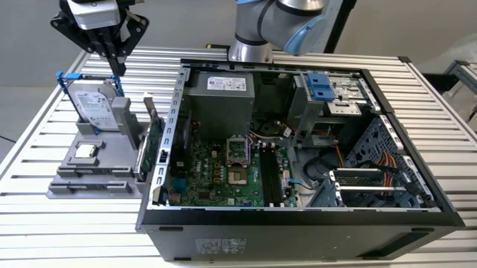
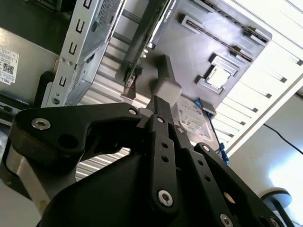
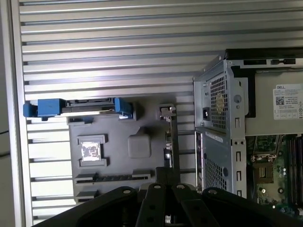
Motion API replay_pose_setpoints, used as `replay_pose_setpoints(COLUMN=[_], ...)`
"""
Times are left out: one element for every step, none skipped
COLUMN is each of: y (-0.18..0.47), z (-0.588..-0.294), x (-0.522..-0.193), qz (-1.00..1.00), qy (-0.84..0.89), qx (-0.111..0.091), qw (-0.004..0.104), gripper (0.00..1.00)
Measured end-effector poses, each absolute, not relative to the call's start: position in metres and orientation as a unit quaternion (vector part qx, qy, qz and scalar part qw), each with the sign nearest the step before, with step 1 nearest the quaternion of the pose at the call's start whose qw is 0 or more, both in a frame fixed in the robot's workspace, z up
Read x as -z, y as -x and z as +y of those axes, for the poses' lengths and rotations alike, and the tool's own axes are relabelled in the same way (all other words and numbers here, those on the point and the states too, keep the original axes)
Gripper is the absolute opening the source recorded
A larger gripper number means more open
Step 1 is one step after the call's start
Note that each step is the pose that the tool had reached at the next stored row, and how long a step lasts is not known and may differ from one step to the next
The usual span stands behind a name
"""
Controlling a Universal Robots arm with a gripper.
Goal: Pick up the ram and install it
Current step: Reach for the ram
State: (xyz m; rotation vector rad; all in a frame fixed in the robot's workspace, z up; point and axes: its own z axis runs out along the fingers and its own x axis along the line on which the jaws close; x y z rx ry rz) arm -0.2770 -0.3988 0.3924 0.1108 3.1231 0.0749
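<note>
My gripper (image 1: 118,68) hangs high over the far end of the grey parts fixture (image 1: 75,190), above the hard drive. Its fingers are pressed together with nothing between them, as both wrist views show. The ram (image 3: 113,177) stands on edge as a thin dark strip in a long slot of the fixture, well below the fingertips and apart from them. It appears again in the second wrist view as the ram (image 2: 203,27). The open computer case (image 1: 387,120) lies on the exterior view's right, with black memory slots (image 1: 270,177) on its motherboard.
A hard drive in a blue frame (image 1: 95,109) stands upright at the fixture's far end. A green card with a metal bracket (image 1: 153,148) stands between fixture and case. A processor chip (image 1: 87,149) lies on the fixture. The power supply (image 1: 220,106) fills the case's far corner.
</note>
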Motion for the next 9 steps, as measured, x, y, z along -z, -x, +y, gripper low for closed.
replay_pose_setpoints(y=[0.2772,0.2774,0.2777,0.278,0.2782,0.2786,0.2792,0.28,0.2804], z=[-0.3988,-0.3988,-0.3988,-0.3988,-0.3988,-0.3988,-0.3988,-0.3988,-0.3988], x=[-0.3924,-0.3923,-0.3923,-0.3923,-0.3923,-0.3923,-0.3922,-0.3922,-0.3922], qz=[0.999,0.999,0.999,0.999,0.999,0.999,0.999,0.999,0.999], qy=[-0.035,-0.035,-0.035,-0.035,-0.035,-0.035,-0.036,-0.035,-0.035], qx=[-0.024,-0.024,-0.024,-0.024,-0.024,-0.024,-0.024,-0.024,-0.024], qw=[0.008,0.008,0.008,0.008,0.008,0.008,0.008,0.008,0.008], gripper=[0.0,0.0,0.0,0.0,0.0,0.0,0.0,0.0,0.0])
